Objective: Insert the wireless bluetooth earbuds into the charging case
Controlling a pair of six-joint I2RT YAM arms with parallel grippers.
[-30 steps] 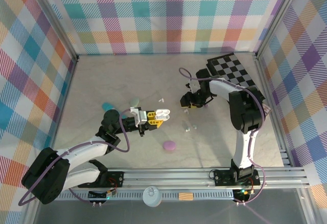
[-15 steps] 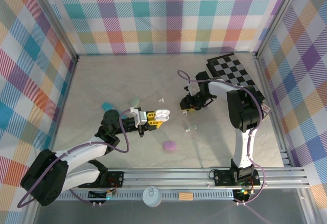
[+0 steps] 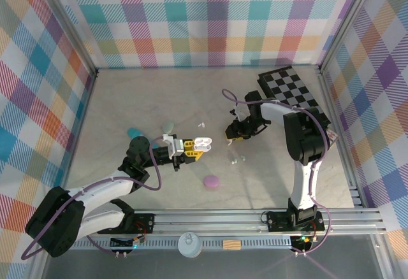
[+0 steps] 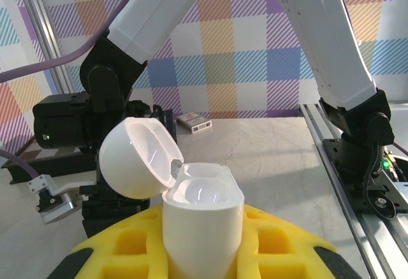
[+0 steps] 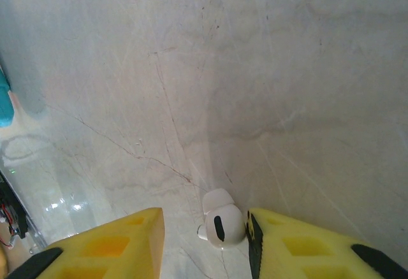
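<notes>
Now we should close our right gripper (image 5: 205, 227) squarely around the white earbud (image 5: 222, 227) on the table (image 5: 191, 69). Its jaws stand spread, with one finger touching the bud. Our left gripper (image 3: 191, 146) pinches the open charging case (image 4: 203, 215). Since a second ago, the right jaws have narrowed.

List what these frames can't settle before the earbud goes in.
Left wrist: base of the charging case, buried between the yellow fingers of the left gripper; glare hides whether its sockets are empty.
Right wrist: stem direction of the white earbud, and whether the right gripper touches it.
Top external: loose earbuds, too small to count or colour.
</notes>
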